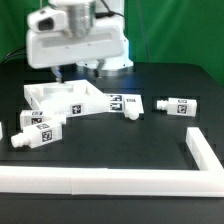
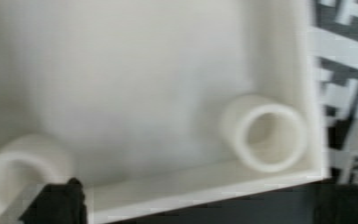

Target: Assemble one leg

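Observation:
The white square tabletop (image 1: 72, 100) lies flat at the exterior view's left of centre. My gripper (image 1: 76, 72) hangs just above its near edge and holds nothing. In the wrist view the tabletop (image 2: 140, 90) fills the picture, with a round corner socket (image 2: 270, 136) and part of a second socket (image 2: 19, 165). My gripper (image 2: 194, 205) is open, and two dark fingers show at the wrist view's bottom. One leg (image 1: 127, 105) lies against the tabletop's right corner, and its tag shows in the wrist view (image 2: 345, 85). Another leg (image 1: 178, 106) lies further right, and two legs (image 1: 36, 135) (image 1: 29, 118) lie at the left.
A long white border rail (image 1: 100, 181) runs along the front and turns up the exterior view's right side (image 1: 204, 153). The arm's white body (image 1: 75, 35) stands over the back of the black table. Another white piece (image 1: 3, 131) shows at the left edge.

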